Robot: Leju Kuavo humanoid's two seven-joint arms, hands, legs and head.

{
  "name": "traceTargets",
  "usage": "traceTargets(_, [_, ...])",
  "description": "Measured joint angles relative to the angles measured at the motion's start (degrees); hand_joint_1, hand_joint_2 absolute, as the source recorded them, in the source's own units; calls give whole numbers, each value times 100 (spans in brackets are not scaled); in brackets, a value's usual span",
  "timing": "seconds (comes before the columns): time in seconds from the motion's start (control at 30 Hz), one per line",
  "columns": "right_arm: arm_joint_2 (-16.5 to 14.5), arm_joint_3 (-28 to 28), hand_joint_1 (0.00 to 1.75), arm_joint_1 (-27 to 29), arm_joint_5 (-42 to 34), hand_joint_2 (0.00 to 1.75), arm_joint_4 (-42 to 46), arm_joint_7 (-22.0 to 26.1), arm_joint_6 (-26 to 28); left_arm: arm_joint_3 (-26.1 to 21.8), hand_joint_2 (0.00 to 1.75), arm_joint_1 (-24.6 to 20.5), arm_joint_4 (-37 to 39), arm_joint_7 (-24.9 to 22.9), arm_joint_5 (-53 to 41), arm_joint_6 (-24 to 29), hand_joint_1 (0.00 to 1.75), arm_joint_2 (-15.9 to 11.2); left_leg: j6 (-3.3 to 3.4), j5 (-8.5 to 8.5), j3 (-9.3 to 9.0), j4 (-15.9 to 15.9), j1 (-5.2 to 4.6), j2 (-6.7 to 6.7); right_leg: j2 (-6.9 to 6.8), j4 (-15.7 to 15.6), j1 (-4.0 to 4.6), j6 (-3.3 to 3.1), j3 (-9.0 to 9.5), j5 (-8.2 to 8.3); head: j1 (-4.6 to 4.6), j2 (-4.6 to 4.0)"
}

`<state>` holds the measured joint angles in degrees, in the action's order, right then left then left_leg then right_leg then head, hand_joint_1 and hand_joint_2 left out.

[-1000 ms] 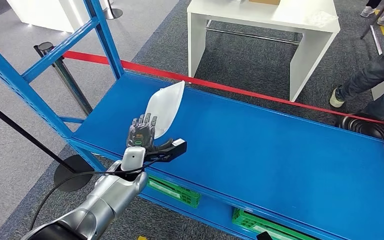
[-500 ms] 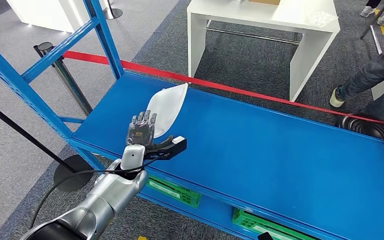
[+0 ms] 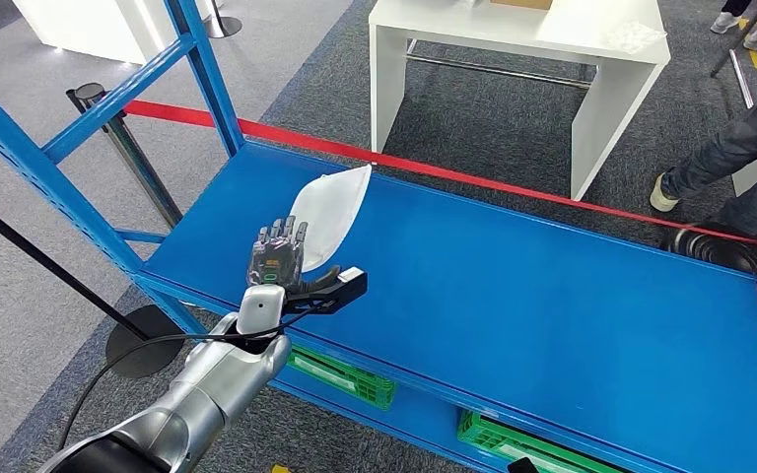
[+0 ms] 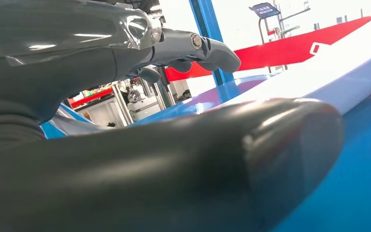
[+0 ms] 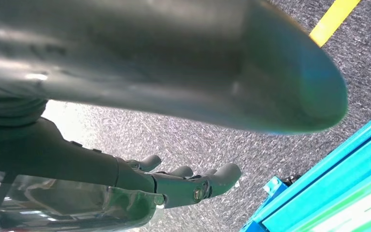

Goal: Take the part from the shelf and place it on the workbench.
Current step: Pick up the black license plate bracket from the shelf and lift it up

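Note:
The part, a flat white pouch [image 3: 327, 212], lies on the blue shelf board [image 3: 513, 296] near its left end. My left hand [image 3: 281, 258] reaches over the shelf's front edge with its fingers spread, their tips over the pouch's near end. In the left wrist view the thick thumb [image 4: 174, 164] lies low over the board and the fingers [image 4: 207, 48] stand apart above it, with the white pouch [image 4: 328, 82] ahead between them, ungripped. My right hand [image 5: 174, 186] hangs over grey carpet, fingers loosely apart and holding nothing. The white workbench [image 3: 552, 39] stands beyond the shelf.
Blue shelf uprights [image 3: 207, 79] rise at the left. A red barrier belt [image 3: 453, 175] runs behind the shelf from a stanchion [image 3: 123, 148]. A person's legs [image 3: 739, 148] stand at the right by the workbench. Green crates [image 3: 345, 379] sit under the board.
My left hand has edged slightly forward along the pouch. The pouch's far tip has shifted a little to the right.

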<state>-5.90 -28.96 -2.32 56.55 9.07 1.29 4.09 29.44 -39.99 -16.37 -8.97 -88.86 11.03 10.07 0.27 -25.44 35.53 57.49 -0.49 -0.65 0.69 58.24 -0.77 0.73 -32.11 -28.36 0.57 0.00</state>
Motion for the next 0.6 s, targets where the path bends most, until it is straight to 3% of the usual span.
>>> traceTargets(0.07, [0, 0, 0, 0, 6, 0, 0, 0, 0, 0, 175, -2, 0, -4, 6, -13, 0, -2, 0, 0, 0, 0, 0, 0, 0, 0, 0, 0, 0, 0, 0, 0])
traceTargets(0.6, [0, -2, 0, 0, 75, 0, 0, 13, -40, -2, 175, -21, 0, -102, 48, -13, 0, -15, 0, 0, 0, 0, 0, 0, 0, 0, 0, 0, 1, 0, 0, 0])
